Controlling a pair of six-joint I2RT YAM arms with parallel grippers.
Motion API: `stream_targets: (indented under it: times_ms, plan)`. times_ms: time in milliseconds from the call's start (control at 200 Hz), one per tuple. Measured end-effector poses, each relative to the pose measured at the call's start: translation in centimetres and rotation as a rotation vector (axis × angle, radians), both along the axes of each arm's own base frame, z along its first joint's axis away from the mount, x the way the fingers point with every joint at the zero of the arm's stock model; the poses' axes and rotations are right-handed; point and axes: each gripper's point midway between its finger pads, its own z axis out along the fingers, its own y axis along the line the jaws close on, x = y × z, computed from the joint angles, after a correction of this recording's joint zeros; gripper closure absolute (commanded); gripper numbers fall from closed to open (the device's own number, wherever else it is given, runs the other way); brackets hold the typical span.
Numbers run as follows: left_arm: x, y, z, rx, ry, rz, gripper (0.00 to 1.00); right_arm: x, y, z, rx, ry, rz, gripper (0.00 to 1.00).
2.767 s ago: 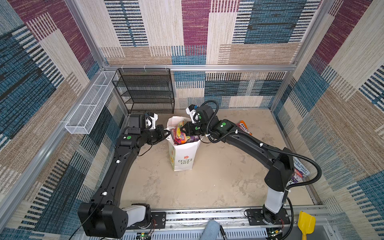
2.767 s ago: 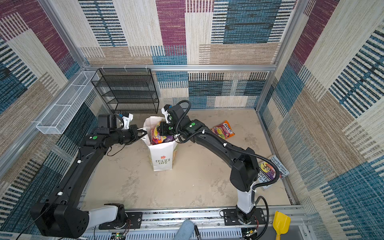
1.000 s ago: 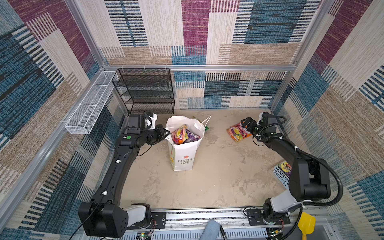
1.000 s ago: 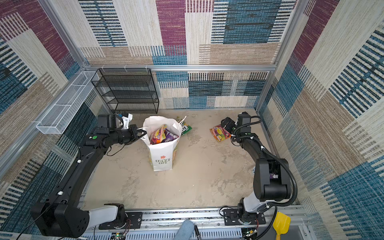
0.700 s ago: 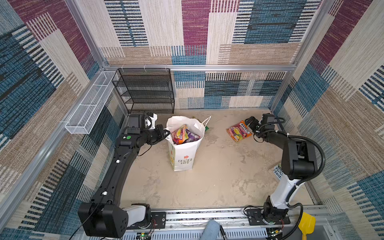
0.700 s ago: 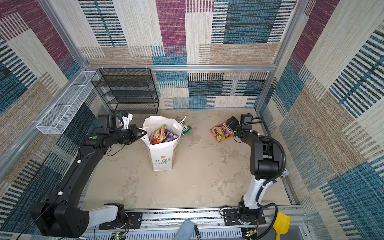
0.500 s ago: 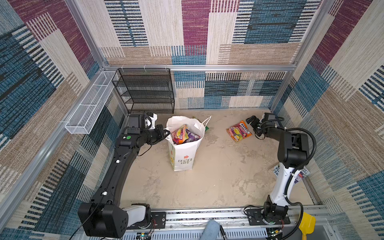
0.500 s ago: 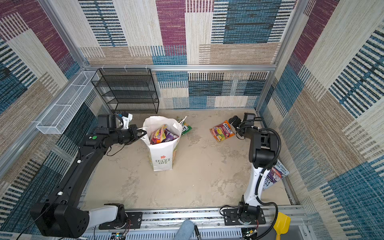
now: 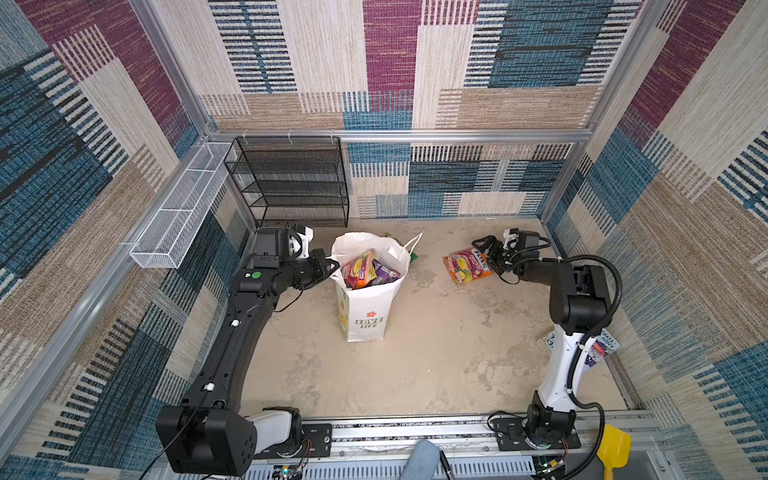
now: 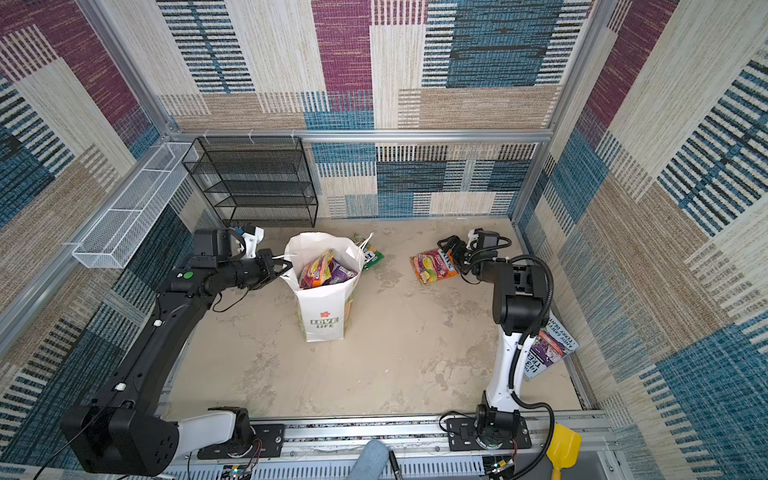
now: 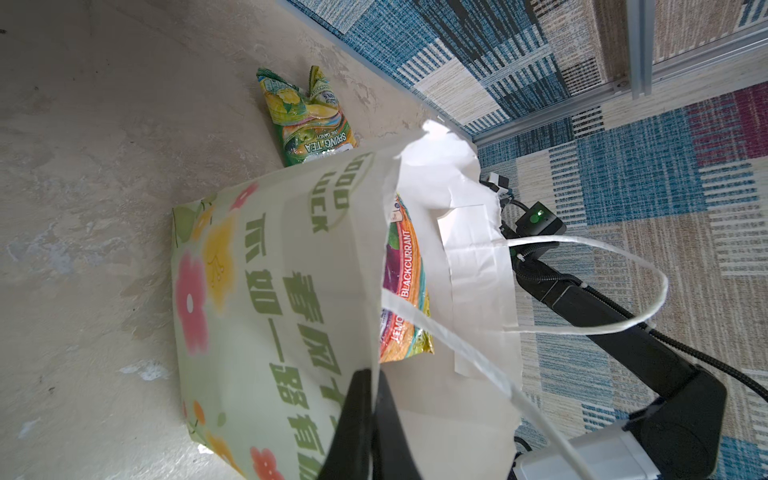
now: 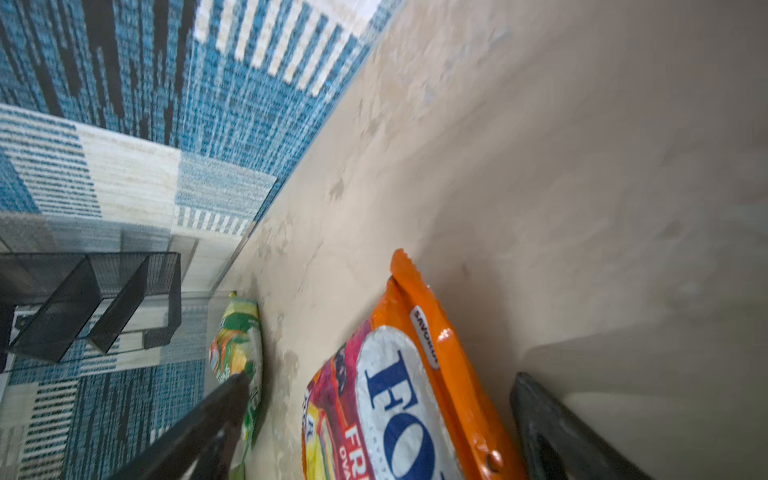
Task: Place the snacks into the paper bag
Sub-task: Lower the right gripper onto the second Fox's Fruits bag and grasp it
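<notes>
Looked well along: counted one paper bag [image 9: 365, 307] upright with at least two snacks [image 9: 368, 272] showing in its mouth, plus two left out, an orange packet [image 9: 465, 266] well apart from it and a green packet [image 10: 371, 254] just behind it. Found the left gripper [image 11: 372, 386] clamped on the bag's rim and the right gripper [image 12: 380, 378] spread wide around the orange packet's end, not yet closed.

A robot lab cell, this: aluminium frame [image 9: 415, 135] boxing us in, patchwork carpet walls [image 9: 390, 50] on three sides, left arm [image 9: 232, 332] and right arm [image 9: 561, 365] bolted to a metal rail [image 9: 415, 432], mottled beige floor [image 9: 415, 365] below.
</notes>
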Motion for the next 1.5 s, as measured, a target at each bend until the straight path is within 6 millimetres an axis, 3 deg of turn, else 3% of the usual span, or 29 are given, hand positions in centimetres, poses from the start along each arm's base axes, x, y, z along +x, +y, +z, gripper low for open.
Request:
stream_targets:
  times_ms: [180, 285, 841, 1001, 1127, 1317, 1497]
  plan:
    - [0.0, 0.0, 0.0, -0.002, 0.001, -0.002, 1.0, -2.7, 4.5, 0.0, 0.012, 0.026, 0.09, 0.01]
    - [0.0, 0.0, 0.0, -0.002, 0.001, -0.002, 1.0, -3.3, 5.7, 0.0, -0.005, 0.047, 0.112, 0.01]
    - [-0.1, -0.1, 0.0, -0.008, 0.002, -0.006, 1.0, -1.5, 4.9, -1.7, -0.166, 0.076, 0.07, 0.32]
    - [-0.1, -0.1, 0.1, -0.009, 0.001, -0.007, 1.0, -1.2, 4.9, -2.2, -0.183, 0.071, 0.069, 0.46]
    - [-0.2, -0.1, 0.1, -0.01, 0.001, -0.007, 1.0, -1.3, 4.6, -2.5, -0.199, 0.075, 0.056, 0.63]
    - [-0.2, 0.0, 0.1, -0.01, -0.001, -0.006, 1.0, -2.8, 4.8, -2.9, -0.182, 0.122, 0.061, 0.85]
    - [-0.2, 0.0, 0.1, -0.01, -0.001, -0.006, 1.0, -4.4, 5.3, -2.2, -0.144, 0.162, 0.076, 0.95]
